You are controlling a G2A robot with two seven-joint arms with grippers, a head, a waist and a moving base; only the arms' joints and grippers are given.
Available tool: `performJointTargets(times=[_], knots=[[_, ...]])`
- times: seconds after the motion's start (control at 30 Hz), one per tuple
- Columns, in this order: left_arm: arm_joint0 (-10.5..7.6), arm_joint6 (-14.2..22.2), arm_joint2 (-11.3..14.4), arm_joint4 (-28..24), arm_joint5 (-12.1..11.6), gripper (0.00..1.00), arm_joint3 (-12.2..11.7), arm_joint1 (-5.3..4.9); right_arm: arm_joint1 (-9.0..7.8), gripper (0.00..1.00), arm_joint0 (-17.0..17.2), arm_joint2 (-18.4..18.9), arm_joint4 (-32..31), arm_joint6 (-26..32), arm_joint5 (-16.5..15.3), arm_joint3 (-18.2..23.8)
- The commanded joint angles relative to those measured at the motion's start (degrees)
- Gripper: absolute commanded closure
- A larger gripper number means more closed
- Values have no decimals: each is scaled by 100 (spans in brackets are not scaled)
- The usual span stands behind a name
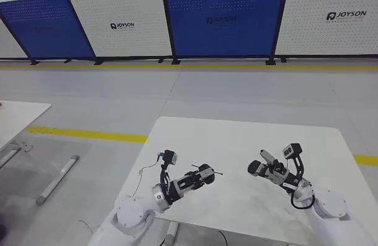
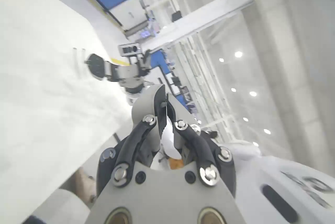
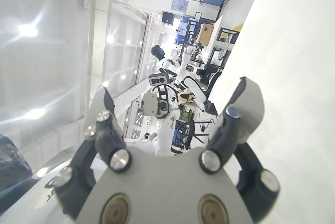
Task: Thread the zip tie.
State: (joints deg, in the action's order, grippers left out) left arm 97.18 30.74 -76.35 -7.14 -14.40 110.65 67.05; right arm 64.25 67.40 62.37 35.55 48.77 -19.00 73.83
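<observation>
The left gripper (image 2: 165,98) was seen pinched together on the thin black plastic zip tie (image 1: 217,173), held above the near-left part of the white rectangular table (image 1: 238,132). The right gripper (image 3: 174,94) was held spread apart over the table's near-right part.

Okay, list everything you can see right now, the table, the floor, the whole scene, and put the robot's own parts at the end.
zip tie: one, black, thin strip held above the work table in the left gripper
work table: one, white, under both arms
side table: one, white, at the left edge of the top view
bar: one, grey, lying on the floor between the two tables
floor lines: two, yellow, one behind the work table, one along the panels
partition panels: several, blue and white, along the far side
left gripper: one, grey and black, shut on the zip tie
right gripper: one, grey and black, open, holding nothing
</observation>
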Motion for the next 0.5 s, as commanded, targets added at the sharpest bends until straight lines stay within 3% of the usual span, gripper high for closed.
performJointTargets(times=[0.0,0.1,0.2,0.47], knots=[[-276,-345,413,612,221,100,-348,44,0,0,0,0,0,0,0,0],[-649,-584,825,794,311,100,-797,110,0,0,0,0,0,0,0,0],[-905,-634,1107,896,305,100,-1125,152,0,0,0,0,0,0,0,0],[-949,-593,1196,777,256,100,-1175,166,0,0,0,0,0,0,0,0]])
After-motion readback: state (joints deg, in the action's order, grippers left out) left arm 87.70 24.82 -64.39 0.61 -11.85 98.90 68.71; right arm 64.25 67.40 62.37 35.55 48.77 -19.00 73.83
